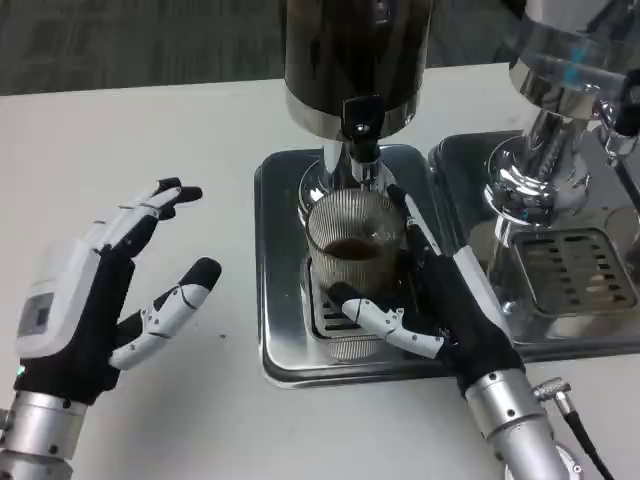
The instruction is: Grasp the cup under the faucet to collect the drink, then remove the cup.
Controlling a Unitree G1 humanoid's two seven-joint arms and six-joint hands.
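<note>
Head view of the white surface (150,130) with two drink dispensers along its far edge. The dark dispenser (355,60) stands on a steel drip tray (285,300) near the middle of the far edge; its faucet (362,135) points straight down. A ribbed, clear cup (352,240) stands upright on the tray's grate, directly under the faucet, with a shallow layer of dark drink at its bottom.

The right hand (450,310) reaches in from the near right corner over the tray. Its fingers lie along the cup's right side and its thumb (385,322) crosses in front of the cup's base, but the hand is still open around the cup and does not hold it yet.

The left hand (90,300) rests above the surface toward the near left corner, well apart from the tray. Its fingers are spread wide and hold nothing; the fingertips point toward the tray.

A second dispenser (560,110), clear-bodied with a chrome stand, occupies its own drip tray (580,270) at the far right corner, just beside the first tray. A black cable (580,430) runs by the right wrist.
</note>
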